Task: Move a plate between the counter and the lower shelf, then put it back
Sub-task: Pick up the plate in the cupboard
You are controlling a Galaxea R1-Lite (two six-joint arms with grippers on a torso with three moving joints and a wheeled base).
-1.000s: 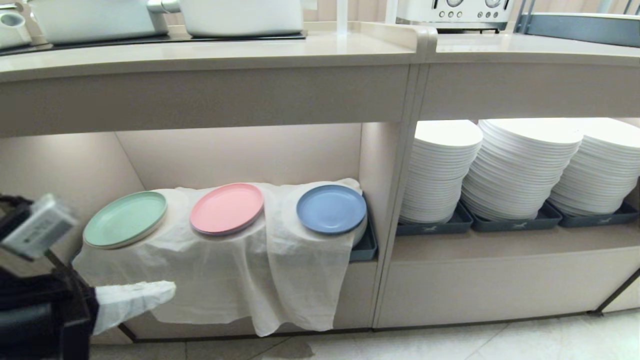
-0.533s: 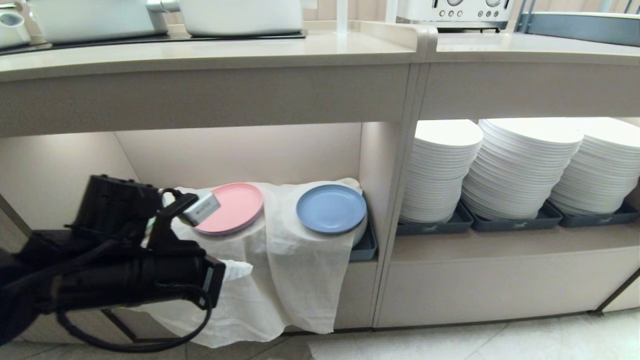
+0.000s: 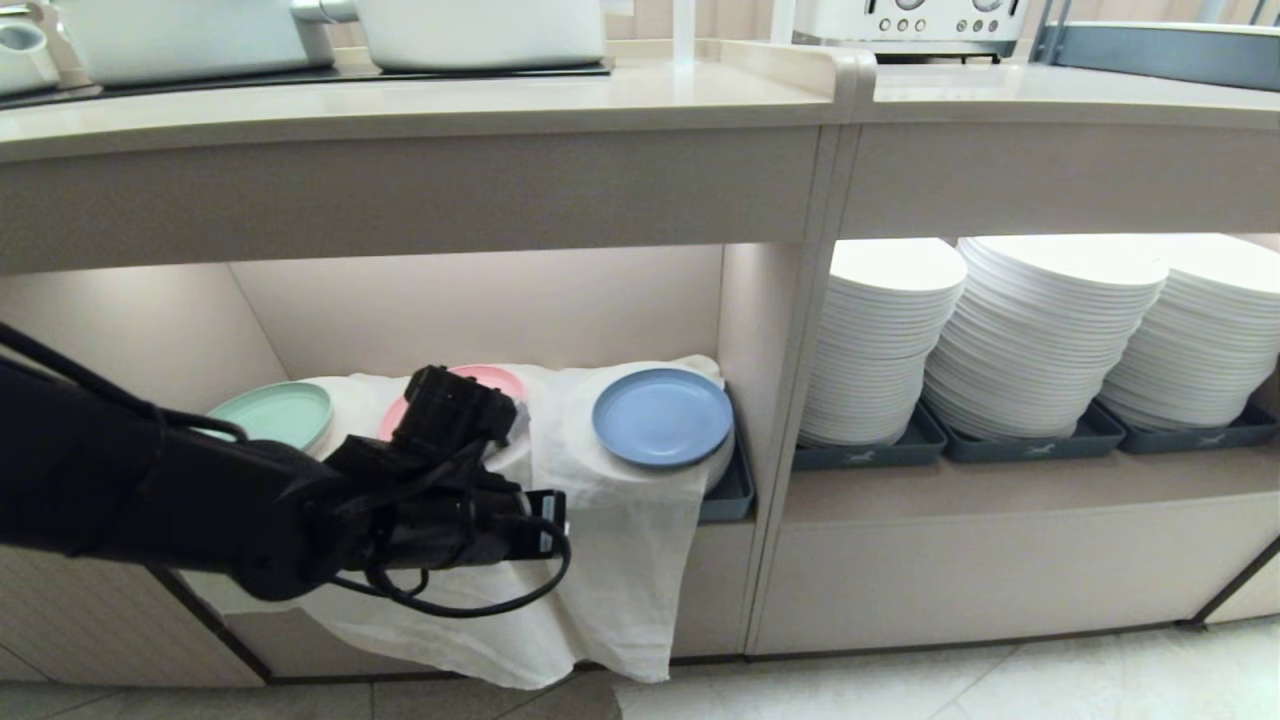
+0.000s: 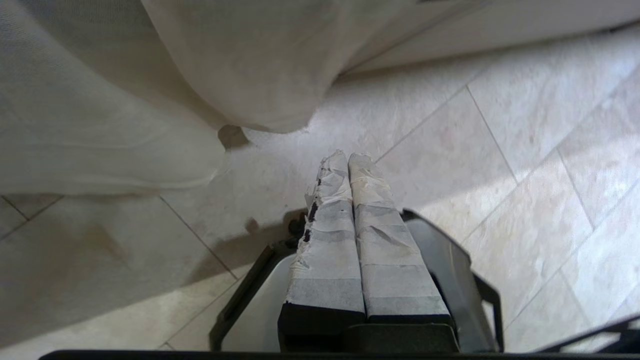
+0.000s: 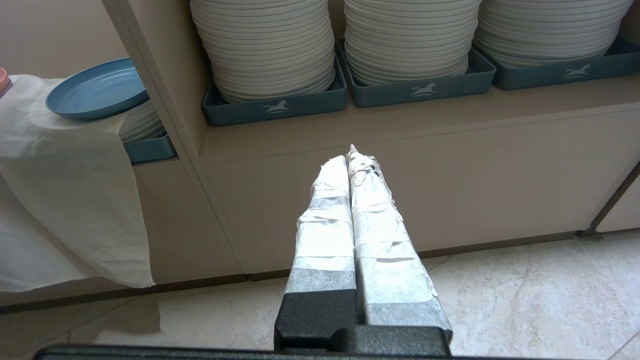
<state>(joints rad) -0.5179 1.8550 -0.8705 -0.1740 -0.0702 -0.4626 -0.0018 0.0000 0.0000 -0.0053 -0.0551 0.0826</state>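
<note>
Head view shows my left gripper (image 4: 348, 159), fingers pressed together, below-left of the plate (image 3: 662, 417); I should spread them before reaching its rim.

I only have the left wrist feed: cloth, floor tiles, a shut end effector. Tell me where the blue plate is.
Observer: The plate lies on the cloth at the right end of the lower shelf, with nothing touching it.
Operator: Say where my left arm is relative to it.
Observer: The left arm reaches across in front of the cloth, left of the plate, and partly hides the pink plate.
Operator: Report the right end effector.
Observer: The right end effector is shut and empty, low in front of the compartment with the white stacks.
</note>
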